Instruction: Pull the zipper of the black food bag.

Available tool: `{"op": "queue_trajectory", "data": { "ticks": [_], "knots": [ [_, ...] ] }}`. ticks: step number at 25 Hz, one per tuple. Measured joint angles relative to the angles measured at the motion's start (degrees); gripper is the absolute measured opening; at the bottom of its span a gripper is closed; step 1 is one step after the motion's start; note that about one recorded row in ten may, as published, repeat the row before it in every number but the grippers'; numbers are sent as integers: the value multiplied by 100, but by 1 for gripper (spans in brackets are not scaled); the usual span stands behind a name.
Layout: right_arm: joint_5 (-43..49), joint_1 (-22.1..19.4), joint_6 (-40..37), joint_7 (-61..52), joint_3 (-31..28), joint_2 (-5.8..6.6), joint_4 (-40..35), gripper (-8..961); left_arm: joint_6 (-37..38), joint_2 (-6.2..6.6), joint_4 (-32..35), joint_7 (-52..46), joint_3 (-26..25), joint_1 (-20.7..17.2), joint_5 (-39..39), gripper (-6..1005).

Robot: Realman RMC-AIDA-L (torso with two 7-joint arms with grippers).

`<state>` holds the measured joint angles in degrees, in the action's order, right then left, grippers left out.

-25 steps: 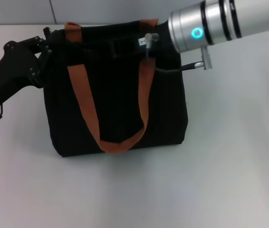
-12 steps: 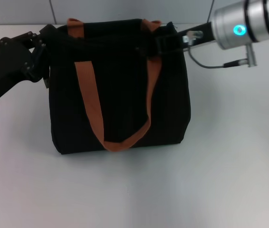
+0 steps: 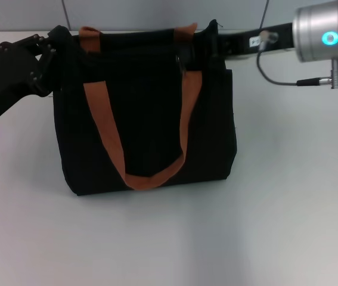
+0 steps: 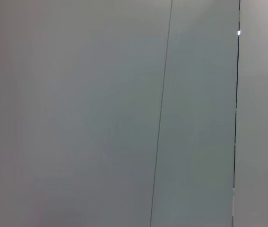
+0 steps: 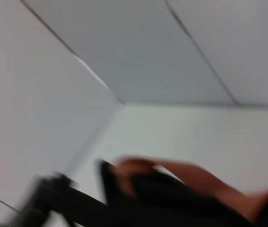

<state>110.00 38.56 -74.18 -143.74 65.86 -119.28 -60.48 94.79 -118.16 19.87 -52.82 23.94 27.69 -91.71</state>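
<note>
Bag (image 3: 148, 113) is sitting on the table (image 3: 288, 196); my right claw (image 3: 207, 47) and left claw (image 3: 58, 44) are touching its top corners, grip unclear.

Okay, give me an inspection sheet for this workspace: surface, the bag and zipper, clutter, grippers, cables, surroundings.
Surface: pale table, bare around the bag.
Bag: black, upright, two orange straps; one loop hangs down the front.
Zipper: pull tab not made out along the top edge.
Clutter: nothing seen.
Left gripper: at the bag's upper left corner, touching the fabric; fingers hidden, grip unclear.
Right gripper: touching the bag's upper right corner, by the strap; fingers hidden, grip unclear.
Cables: grey cable loops below the right arm, clear of the bag.
Surroundings: grey panelled wall behind the table.
</note>
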Motion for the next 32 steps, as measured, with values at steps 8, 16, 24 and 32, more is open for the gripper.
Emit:
{"op": "queue_trajectory", "data": {
  "ticks": [8, 16, 24, 32],
  "knots": [
    [-2460, -592, -1043, 2478, -754, 25, 507, 141, -132, 4, 0, -10, 5, 14, 5, 157],
    [-2593, -658, -3026, 5402, -1653, 269, 2214, 316, -170, 3, 0, 15, 18, -31, 5, 163],
    [-1540, -1288, -3331, 7894, -1601, 176, 2590, 752, -212, 61, 8, -72, 109, -14, -54, 168],
    [-388, -1297, -2741, 8997, -1600, 44, 3356, 752, -247, 140, 9, -214, 162, -40, -62, 174]
  ]
}}
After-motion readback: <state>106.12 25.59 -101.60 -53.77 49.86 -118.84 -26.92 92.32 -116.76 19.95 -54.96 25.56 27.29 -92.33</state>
